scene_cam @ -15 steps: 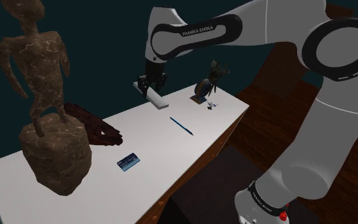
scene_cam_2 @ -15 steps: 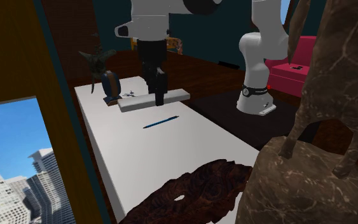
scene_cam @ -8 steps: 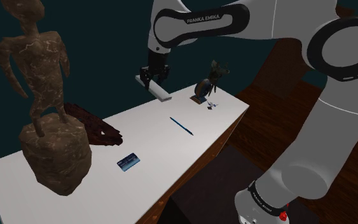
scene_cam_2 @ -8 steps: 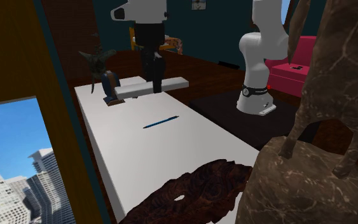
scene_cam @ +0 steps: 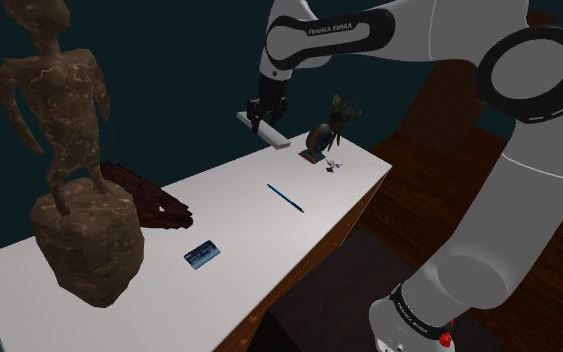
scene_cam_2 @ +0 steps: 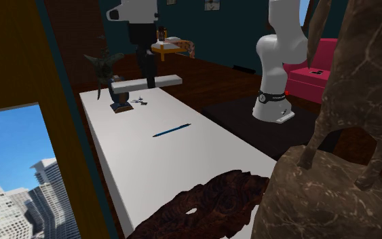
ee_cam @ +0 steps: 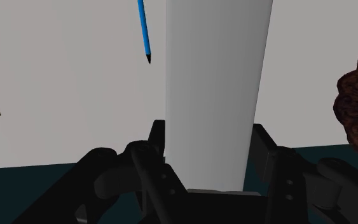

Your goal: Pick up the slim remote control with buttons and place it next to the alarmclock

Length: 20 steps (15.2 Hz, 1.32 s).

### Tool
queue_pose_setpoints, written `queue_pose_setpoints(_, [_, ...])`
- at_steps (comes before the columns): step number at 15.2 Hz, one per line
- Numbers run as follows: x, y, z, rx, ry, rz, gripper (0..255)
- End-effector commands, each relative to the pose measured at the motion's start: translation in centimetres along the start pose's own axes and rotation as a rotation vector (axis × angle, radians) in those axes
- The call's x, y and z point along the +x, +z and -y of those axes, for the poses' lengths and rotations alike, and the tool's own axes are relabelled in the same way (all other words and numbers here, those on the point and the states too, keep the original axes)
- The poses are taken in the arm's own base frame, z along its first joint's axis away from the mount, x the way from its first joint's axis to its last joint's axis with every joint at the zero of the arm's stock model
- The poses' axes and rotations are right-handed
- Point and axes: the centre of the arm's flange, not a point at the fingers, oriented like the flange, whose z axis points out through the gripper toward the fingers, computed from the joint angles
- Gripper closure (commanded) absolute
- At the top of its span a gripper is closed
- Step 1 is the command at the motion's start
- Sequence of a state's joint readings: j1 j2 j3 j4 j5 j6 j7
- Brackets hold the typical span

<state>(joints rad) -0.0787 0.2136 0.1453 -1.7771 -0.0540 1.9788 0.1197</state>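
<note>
Shoulder view: white table point(scene_cam: 249, 230), dark teal wall point(scene_cam: 169, 60) behind | gripper point(scene_cam: 261, 122) clamped on pale grey remote point(scene_cam: 277, 139), held above the table's far end, just left of alarm clock point(scene_cam: 318, 141) | blue pen point(scene_cam: 284, 197) mid-table, brown statue point(scene_cam: 74, 170) near left.

Long white surface point(scene_cam: 244, 212) before dark teal walls point(scene_cam: 159, 70). Dim light, dark reddish wood floor point(scene_cam_2: 213, 78) beyond. At the second exterior view's lower left, window point(scene_cam_2: 20, 183) onto blue sky and towers, set in brown wooden panelling point(scene_cam_2: 13, 54). Pink sofa point(scene_cam_2: 306, 64) at its right.
</note>
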Motion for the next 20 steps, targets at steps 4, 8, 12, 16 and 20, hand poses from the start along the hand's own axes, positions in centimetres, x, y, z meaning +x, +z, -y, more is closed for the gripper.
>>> queue_pose_setpoints(4, [1.5, 0.1, -6.3, 0.0, -0.002, 0.0, 255])
queue_pose_setpoints(8, [2.6, 0.2, -11.5, 0.0, -0.002, 0.0, 255])
queue_pose_setpoints(12, [3.7, 0.2, -16.6, 0.0, -0.002, 0.0, 255])
queue_pose_setpoints(16, [4.7, 0.3, -21.8, 0.0, -0.002, 0.0, 255])
queue_pose_setpoints(20, [5.7, 0.4, -26.6, 0.0, -0.002, 0.0, 255])
